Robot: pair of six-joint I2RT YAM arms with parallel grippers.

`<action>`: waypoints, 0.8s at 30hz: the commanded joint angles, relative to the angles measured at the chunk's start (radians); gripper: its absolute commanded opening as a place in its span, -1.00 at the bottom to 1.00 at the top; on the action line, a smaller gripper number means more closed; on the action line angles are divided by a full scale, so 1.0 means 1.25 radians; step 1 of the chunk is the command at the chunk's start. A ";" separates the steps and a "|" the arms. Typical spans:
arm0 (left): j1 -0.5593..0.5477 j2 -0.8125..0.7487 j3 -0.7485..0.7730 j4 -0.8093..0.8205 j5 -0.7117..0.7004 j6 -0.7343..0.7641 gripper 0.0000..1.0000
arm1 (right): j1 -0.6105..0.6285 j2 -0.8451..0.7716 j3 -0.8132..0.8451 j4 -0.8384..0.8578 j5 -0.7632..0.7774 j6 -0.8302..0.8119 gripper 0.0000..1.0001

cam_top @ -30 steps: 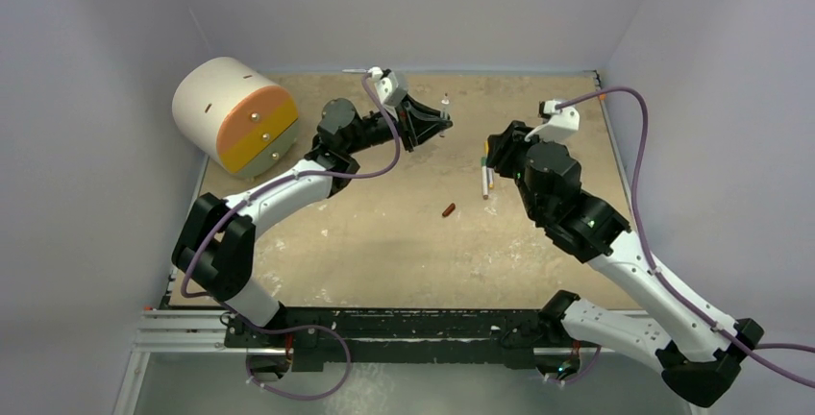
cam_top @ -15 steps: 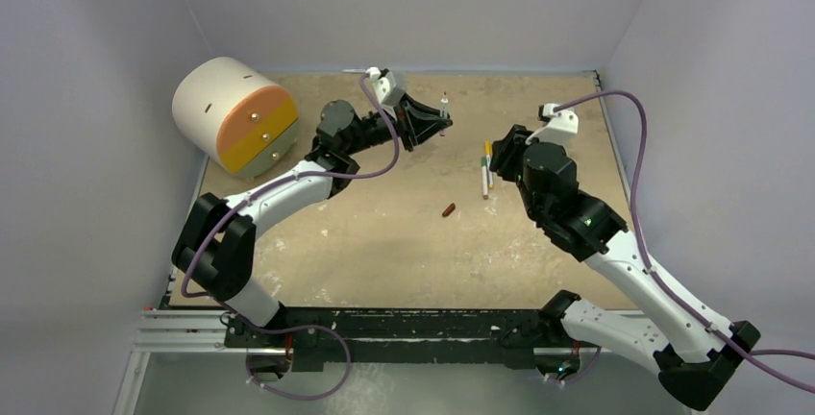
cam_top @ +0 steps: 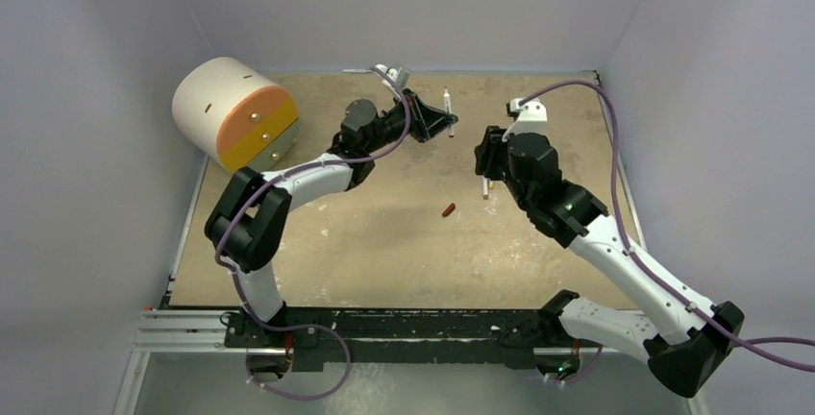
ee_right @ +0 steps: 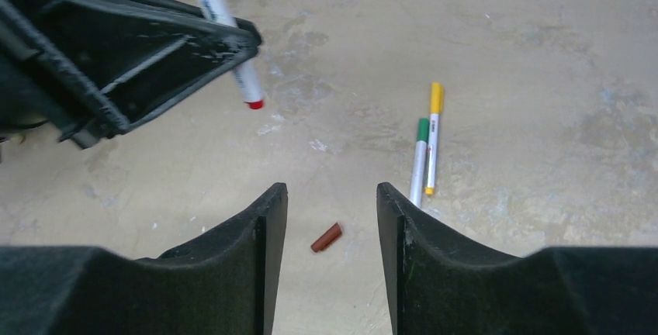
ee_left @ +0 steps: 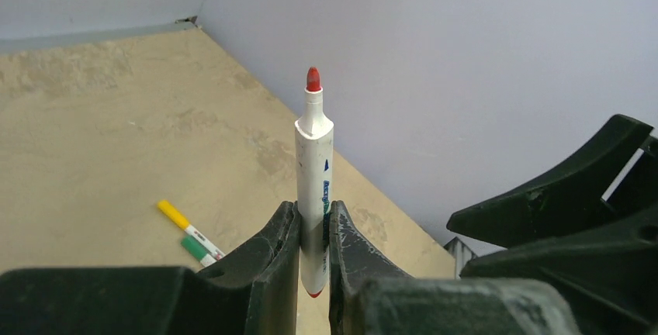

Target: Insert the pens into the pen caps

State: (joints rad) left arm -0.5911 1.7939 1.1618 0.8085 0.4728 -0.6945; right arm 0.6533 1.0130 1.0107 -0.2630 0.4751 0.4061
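Observation:
My left gripper [cam_top: 444, 122] [ee_left: 314, 222] is shut on a white pen [ee_left: 314, 164], which stands upright with its red tip [ee_left: 313, 79] uppermost above the far middle of the table. The same pen [ee_right: 225, 29] shows at the upper left of the right wrist view. My right gripper [cam_top: 485, 160] [ee_right: 331, 199] hangs open over the table with nothing between its fingers. A dark red-brown pen cap [cam_top: 448, 209] [ee_right: 327, 237] lies on the table below its jaws. Two more white pens lie side by side, one with a green end [ee_right: 420, 160], one with a yellow end [ee_right: 433, 137].
A big white and orange cylinder [cam_top: 235, 112] stands at the table's far left corner. Grey walls [cam_top: 673, 98] close in the sandy table [cam_top: 384, 242] at the back and on both sides.
My left gripper has lowered the red-tipped pen a little. My right gripper has come down a little over the two pens that lie on the table.

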 commanded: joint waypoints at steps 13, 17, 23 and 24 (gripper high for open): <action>-0.007 0.066 0.003 -0.290 -0.286 0.098 -0.88 | -0.016 0.039 -0.015 0.082 -0.042 -0.011 0.07; -0.029 0.106 -0.021 -0.361 -0.384 0.162 -0.75 | -0.028 0.037 -0.049 0.090 -0.066 0.010 0.08; -0.032 0.142 -0.054 -0.336 -0.388 0.152 -0.11 | -0.033 0.033 -0.063 0.097 -0.068 0.012 0.08; -0.035 0.138 -0.055 -0.333 -0.389 0.153 -0.05 | -0.033 0.032 -0.066 0.098 -0.070 0.013 0.08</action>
State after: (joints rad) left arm -0.6254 1.9865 1.0969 0.3611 0.0368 -0.5381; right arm 0.6178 1.0725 0.9276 -0.1780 0.3973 0.4053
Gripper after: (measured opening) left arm 0.417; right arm 0.540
